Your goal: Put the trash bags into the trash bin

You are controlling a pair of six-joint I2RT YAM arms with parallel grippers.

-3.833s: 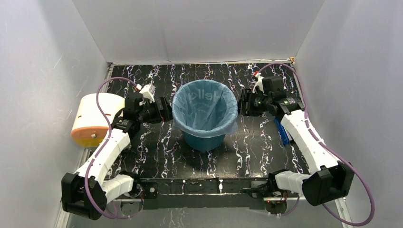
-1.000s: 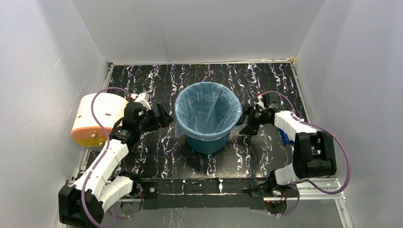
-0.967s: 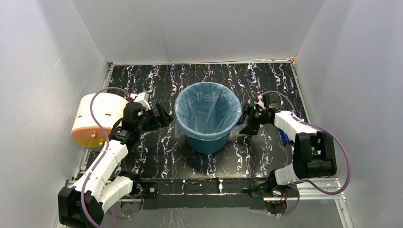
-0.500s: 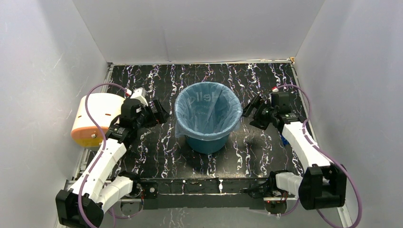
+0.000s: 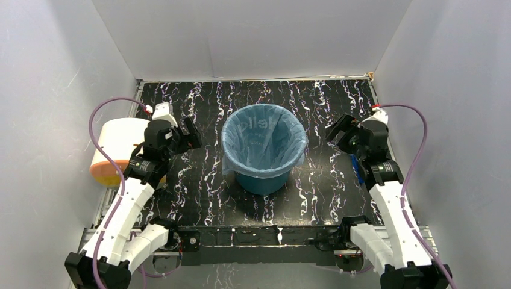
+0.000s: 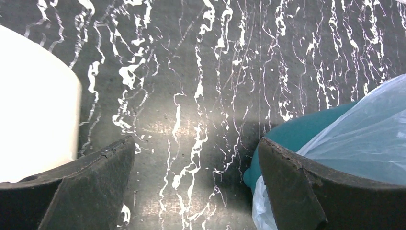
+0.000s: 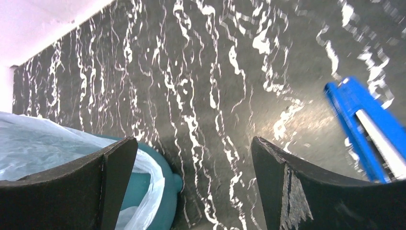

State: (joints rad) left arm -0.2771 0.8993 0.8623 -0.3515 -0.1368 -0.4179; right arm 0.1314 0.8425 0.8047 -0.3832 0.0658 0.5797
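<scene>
- A cream cylinder (image 5: 120,144) with an orange end is being left lying on its side at the table's left edge, well apart from the bin; its wall is looking smooth and matte, and it is playing no part in the task.
- The left gripper (image 5: 191,133) is being held just off the bin's left side with its jaws spread wide and nothing between them. In the left wrist view only bare table is being framed by the dark, rough-edged pads. Judged from this, a released posture is being shown rather than a grasp.
- The black table (image 5: 199,180), veined with white like marble, is being used as a flat, hard base.
- The trash bag (image 5: 262,129) is being carried inside the trash bin (image 5: 260,180), at the table's centre. The thin, crinkly, translucent light-blue film is being draped down the inside, and its mouth is being folded over the rim, with a loose flap hanging at the left. The task is being judged essentially complete.
- The bin itself is being seen as teal, round, smooth-walled and tapering to its base.
- The right gripper (image 5: 337,133) is being held clear of the bin's right side, jaws fully apart and empty.
- A blue bar-shaped item (image 5: 358,170) with a pale strip is being left flat beside the right arm.
</scene>
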